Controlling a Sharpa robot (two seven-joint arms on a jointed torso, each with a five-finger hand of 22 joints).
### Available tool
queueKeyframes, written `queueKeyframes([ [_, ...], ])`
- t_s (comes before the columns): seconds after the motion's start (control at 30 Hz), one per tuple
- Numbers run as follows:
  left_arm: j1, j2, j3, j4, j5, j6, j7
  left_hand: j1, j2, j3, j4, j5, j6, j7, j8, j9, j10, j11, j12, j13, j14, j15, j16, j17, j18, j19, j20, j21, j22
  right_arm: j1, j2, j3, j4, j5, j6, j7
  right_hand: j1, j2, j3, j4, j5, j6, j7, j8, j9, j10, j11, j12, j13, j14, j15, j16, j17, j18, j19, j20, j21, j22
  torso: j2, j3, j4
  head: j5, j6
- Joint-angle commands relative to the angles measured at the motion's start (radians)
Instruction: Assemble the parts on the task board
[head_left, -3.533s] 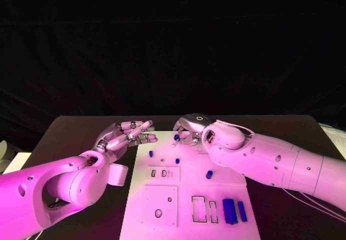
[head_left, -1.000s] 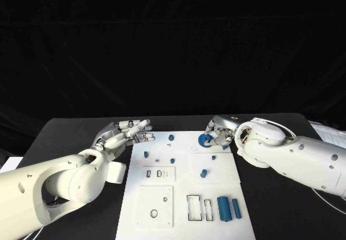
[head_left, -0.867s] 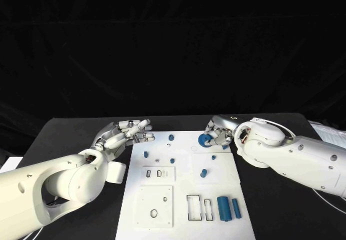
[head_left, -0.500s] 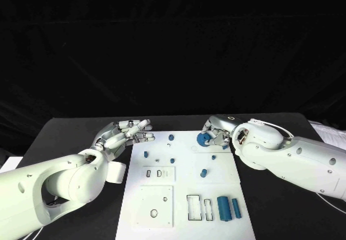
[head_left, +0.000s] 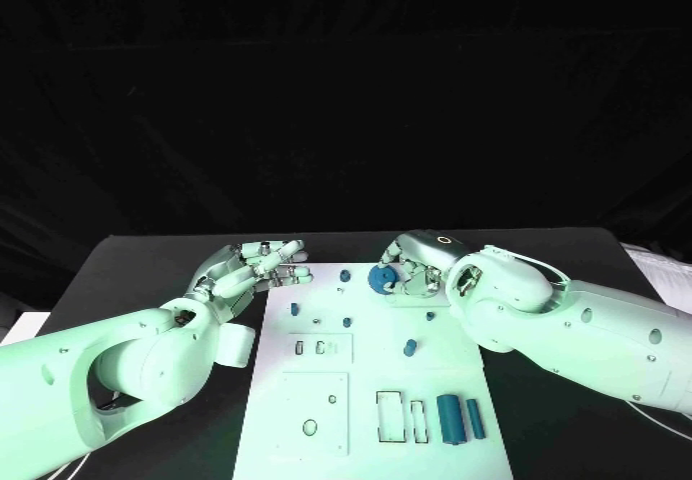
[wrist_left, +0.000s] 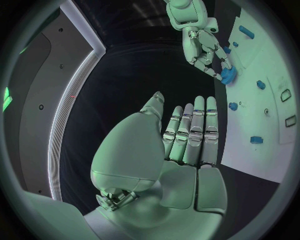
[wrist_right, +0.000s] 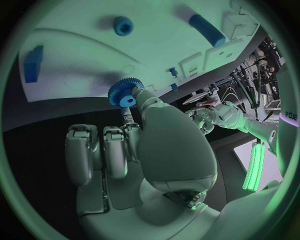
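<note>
right hand (head_left: 408, 268) fingers clamp blue gear (head_left: 384, 278) over task board (head_left: 368, 400) far edge; left hand (head_left: 253, 268) fingers apart.

the task board (head_left: 368, 400) lies in the middle of the table (head_left: 144, 262). the left hand (head_left: 253, 268) hovers just beside the board's far left corner. the right hand (head_left: 408, 268) is over the board's far edge, holding a gear (head_left: 384, 279). two long parts (head_left: 460, 419) lie side by side near the board's front right corner.
</note>
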Motion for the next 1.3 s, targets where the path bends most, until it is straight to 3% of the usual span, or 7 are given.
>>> queueKeyframes([
  [0.03, 0.001, 0.003, 0.001, 0.002, 0.001, 0.021, 0.004, 0.004, 0.005, 0.0, -0.006, -0.003, 0.003, 0.001, -0.006, 0.0, -0.007, 0.001, -0.005, -0.001, -0.003, 0.002, -0.004, 0.001, 0.012, -0.001, 0.006, -0.005, -0.002, 0.001, 0.025, 0.0, 0.011, -0.037, -0.048, 0.003, -0.012, 0.0, 0.013, 0.004, 0.007, 0.073, -0.032, 0.016, 0.011, 0.031, -0.005, -0.003, 0.129, 0.095, -0.007, 0.005, 0.22, -0.014, 0.036, -0.006, 0.003, 0.094, 0.001, 0.0004, -0.0002, 0.005, -0.002],
  [0.23, 0.001, 0.006, 0.001, 0.003, 0.001, 0.022, 0.004, 0.004, 0.005, 0.0, -0.006, -0.003, 0.003, 0.001, -0.006, 0.0, -0.007, 0.001, -0.005, -0.001, -0.003, 0.002, -0.004, 0.001, 0.012, -0.001, 0.006, -0.005, -0.002, 0.002, 0.078, -0.007, 0.0, -0.05, -0.045, -0.001, -0.013, 0.001, 0.015, 0.004, 0.008, 0.073, -0.032, 0.015, 0.011, 0.03, -0.006, -0.005, 0.128, 0.095, -0.007, 0.005, 0.221, -0.013, 0.035, -0.006, 0.002, 0.092, 0.001, -0.0004, 0.0011, 0.009, -0.003],
  [0.57, 0.001, 0.009, 0.001, 0.001, 0.001, 0.023, 0.004, 0.004, 0.005, 0.0, -0.006, -0.003, 0.003, 0.001, -0.006, 0.0, -0.007, 0.001, -0.005, -0.001, -0.003, 0.002, -0.004, 0.001, 0.012, -0.001, 0.006, -0.005, -0.002, -0.006, 0.159, -0.027, -0.07, -0.054, -0.02, 0.006, -0.019, 0.0, 0.019, 0.003, 0.003, 0.07, -0.031, 0.012, 0.011, 0.03, -0.005, -0.007, 0.127, 0.095, -0.007, 0.005, 0.222, -0.013, 0.035, -0.007, 0.001, 0.091, 0.002, 0.0012, 0.0008, 0.019, -0.01],
  [1.03, 0.001, 0.012, 0.001, 0.001, 0.001, 0.025, 0.003, 0.004, 0.005, 0.0, -0.006, -0.003, 0.003, 0.001, -0.006, 0.0, -0.007, 0.001, -0.005, -0.001, -0.003, 0.002, -0.004, 0.001, 0.012, -0.001, 0.006, -0.005, -0.002, -0.013, 0.21, -0.036, -0.131, -0.066, -0.008, 0.005, -0.041, -0.008, 0.029, 0.0, -0.018, 0.054, -0.023, -0.006, 0.006, 0.02, 0.001, -0.029, 0.113, 0.095, -0.003, 0.004, 0.219, -0.012, 0.033, -0.005, -0.001, 0.087, 0.0, 0.0012, -0.0029, 0.024, -0.015],
  [1.3, 0.001, 0.011, 0.001, 0.001, 0.001, 0.026, 0.002, 0.004, 0.005, 0.0, -0.006, -0.003, 0.003, 0.001, -0.006, 0.0, -0.007, 0.001, -0.005, -0.001, -0.003, 0.002, -0.004, 0.001, 0.012, -0.001, 0.006, -0.005, -0.002, -0.013, 0.226, -0.039, -0.152, -0.066, -0.019, 0.012, -0.081, -0.034, 0.029, 0.004, -0.1, -0.018, 0.006, -0.057, -0.007, -0.003, 0.027, -0.077, 0.084, 0.095, 0.019, 0.005, 0.222, -0.012, 0.03, 0.013, -0.004, 0.082, 0.0, 0.0015, -0.0024, 0.024, -0.015],
])
